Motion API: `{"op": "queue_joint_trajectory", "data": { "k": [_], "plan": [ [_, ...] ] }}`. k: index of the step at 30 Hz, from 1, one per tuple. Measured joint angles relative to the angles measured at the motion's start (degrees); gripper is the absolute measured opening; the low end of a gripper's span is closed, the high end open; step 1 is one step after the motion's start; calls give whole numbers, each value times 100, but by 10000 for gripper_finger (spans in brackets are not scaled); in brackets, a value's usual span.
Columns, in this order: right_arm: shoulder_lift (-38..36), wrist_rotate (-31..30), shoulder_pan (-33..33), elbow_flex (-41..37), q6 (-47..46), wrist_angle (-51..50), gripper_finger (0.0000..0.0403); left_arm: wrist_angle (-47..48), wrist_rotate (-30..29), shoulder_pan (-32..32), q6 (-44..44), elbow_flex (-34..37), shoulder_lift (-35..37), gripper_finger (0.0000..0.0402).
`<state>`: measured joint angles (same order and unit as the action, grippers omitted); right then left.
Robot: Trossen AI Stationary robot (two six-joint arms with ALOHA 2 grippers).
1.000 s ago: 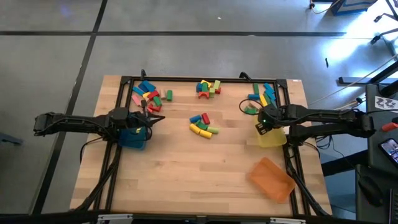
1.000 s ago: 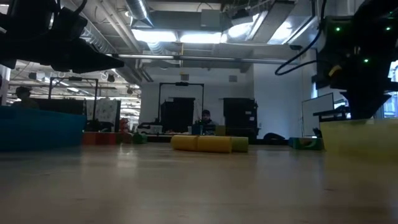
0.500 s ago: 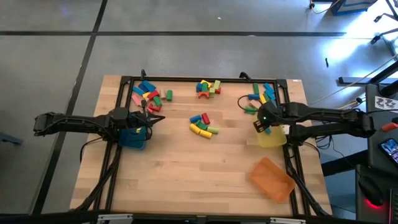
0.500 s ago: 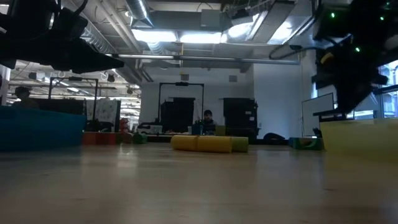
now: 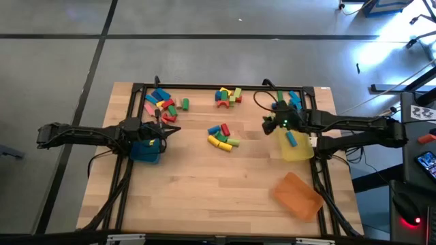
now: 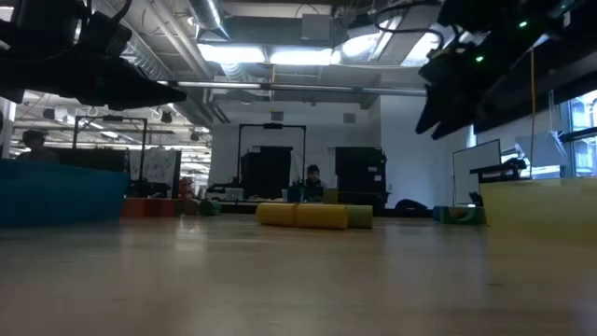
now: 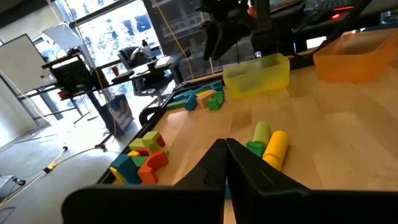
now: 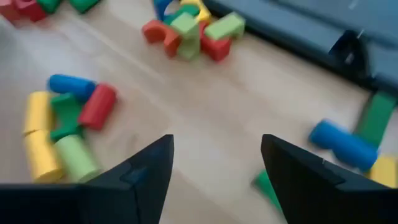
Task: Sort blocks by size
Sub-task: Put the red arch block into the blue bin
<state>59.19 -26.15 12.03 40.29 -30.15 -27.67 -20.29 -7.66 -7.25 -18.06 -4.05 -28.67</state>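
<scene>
Right pincer spread wide and empty above the wooden surface, beside the translucent yellow tray holding one blue block. Left pincer pinched shut over the teal tray. Painted wooden blocks lie clustered mid-surface and along the far edge.

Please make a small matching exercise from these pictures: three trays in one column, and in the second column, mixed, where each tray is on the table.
Things:
1. teal tray
2. yellow tray
3. orange tray

Places:
A. lying tilted near the table's front right corner, no arm over it
B. under the left gripper
C. beside the right gripper, with a blue block inside

Right pairs: 1-B, 2-C, 3-A
</scene>
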Motion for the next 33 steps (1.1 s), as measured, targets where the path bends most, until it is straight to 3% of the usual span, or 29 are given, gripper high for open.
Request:
{"op": "queue_joint_trajectory", "data": {
  "k": [6, 18, 27, 33],
  "plan": [
    [722, -251, 97, 0, 235, 329, 248, 2, 0, 0, 6, 0, 0, 0],
    [2087, 619, 1094, 0, 69, 690, 248, -4, 0, -4, -34, 0, 0, 0],
    [2325, 678, 1128, 0, 818, 2277, 248, -125, -84, -7, -289, -28, 0, 0],
    [2325, 565, 1128, 0, 1373, 3580, 248, 1255, -757, -241, 100, -866, -421, 0]
  ]
}}
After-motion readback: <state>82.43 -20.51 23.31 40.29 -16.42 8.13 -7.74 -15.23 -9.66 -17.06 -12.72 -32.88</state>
